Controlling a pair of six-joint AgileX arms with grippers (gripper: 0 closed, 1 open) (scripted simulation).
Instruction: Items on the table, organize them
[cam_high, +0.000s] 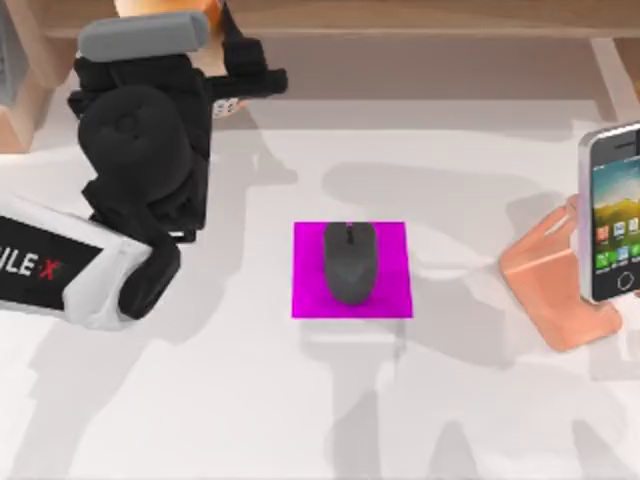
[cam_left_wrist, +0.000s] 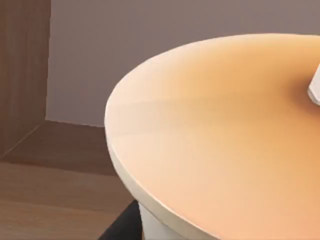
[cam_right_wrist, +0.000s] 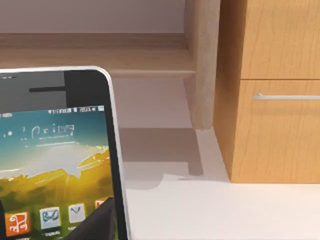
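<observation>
Sitting centre counter: mouse (cam_high: 350, 262), dark grey, on a magenta mat (cam_high: 352, 270), well apart from both arms.
Counter: white top (cam_high: 240, 400), wooden shelf frame (cam_high: 420, 20) along the far edge.
Left arm: black and white, reaching from the top view's left edge to the far-left corner, wrist against the shelf frame.
Left claw: (cam_high: 232, 70) at the shelf's edge, just beside the cup; how far open, cannot tell, and whether it touches the cup, cannot tell.
Cup: (cam_high: 165, 8) orange-beige, at the far left, raised in front of the shelf, mostly covered by the arm in the top view. In the left wrist view its round lid (cam_left_wrist: 215, 135) is very close, with a bit of white straw (cam_left_wrist: 315, 90) at the frame's edge and wooden shelf boards behind.
Phone: (cam_high: 612, 210) at the right edge of the top view, silver rim, colourful app screen facing up, overlapping a salmon-pink stand (cam_high: 550, 280) that sits on the counter.
Right claw: in the right wrist view the phone (cam_right_wrist: 55, 160) sits close to the camera, a dark shape at its lower edge; claw opening cannot be told.
Background, right wrist view: wooden cabinet with a drawer handle (cam_right_wrist: 285, 96), standing beside the shelf upright.
</observation>
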